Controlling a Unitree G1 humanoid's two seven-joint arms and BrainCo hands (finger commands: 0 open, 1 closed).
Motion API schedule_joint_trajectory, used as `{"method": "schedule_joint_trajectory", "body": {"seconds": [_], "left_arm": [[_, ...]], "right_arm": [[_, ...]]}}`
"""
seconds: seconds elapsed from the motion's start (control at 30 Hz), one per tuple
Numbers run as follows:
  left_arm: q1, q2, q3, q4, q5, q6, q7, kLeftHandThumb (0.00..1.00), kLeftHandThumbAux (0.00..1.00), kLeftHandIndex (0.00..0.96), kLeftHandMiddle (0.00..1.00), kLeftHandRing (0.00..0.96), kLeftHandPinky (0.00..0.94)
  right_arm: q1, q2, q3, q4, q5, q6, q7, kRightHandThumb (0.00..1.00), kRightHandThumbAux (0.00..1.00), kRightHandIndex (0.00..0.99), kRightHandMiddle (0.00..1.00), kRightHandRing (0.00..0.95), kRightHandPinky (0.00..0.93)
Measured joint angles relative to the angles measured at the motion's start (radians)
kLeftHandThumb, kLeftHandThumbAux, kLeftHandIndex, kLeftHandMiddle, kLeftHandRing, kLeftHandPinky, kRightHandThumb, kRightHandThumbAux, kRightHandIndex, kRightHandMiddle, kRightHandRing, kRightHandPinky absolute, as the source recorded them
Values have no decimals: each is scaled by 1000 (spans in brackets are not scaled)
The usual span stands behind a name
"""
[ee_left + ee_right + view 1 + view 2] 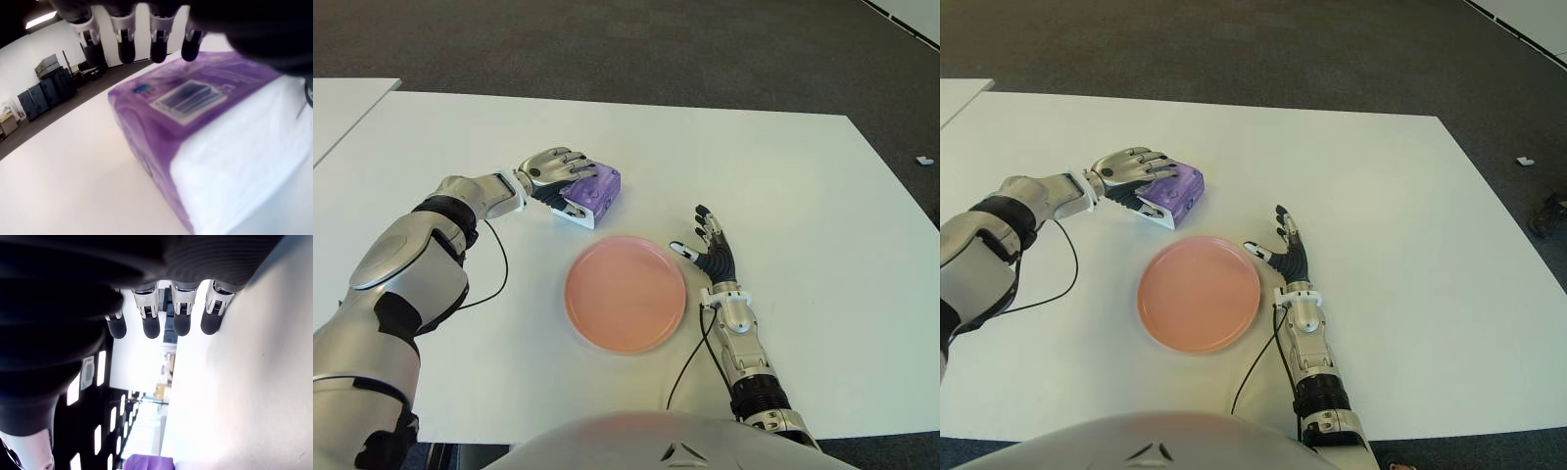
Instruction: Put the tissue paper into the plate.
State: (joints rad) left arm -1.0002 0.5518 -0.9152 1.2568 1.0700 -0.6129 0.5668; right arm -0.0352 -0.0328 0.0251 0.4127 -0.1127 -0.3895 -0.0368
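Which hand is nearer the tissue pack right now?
Left. The left hand is over the tissue pack, fingers open above its top. The right hand shows open beside the plate, on its right, apart from the pack.

A purple-wrapped tissue pack [592,194] with one white end lies on the white table [783,186] toward its left-centre, just beyond the empty round pink plate [625,292], apart from it.
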Motion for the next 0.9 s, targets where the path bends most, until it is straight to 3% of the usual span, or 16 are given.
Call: {"method": "schedule_joint_trajectory", "body": {"seconds": [0.5,0.9], "left_arm": [[2,-18,3,-4,3,6,31,269,163,0,0,0,0],[80,-94,-94,48,71,176,179,259,164,0,0,0,0]], "right_arm": [[10,-8,7,-13,0,0,8,0,708,0,0,0,0],[37,-5,22,-41,2,0,22,0,748,0,0,0,0]]}}
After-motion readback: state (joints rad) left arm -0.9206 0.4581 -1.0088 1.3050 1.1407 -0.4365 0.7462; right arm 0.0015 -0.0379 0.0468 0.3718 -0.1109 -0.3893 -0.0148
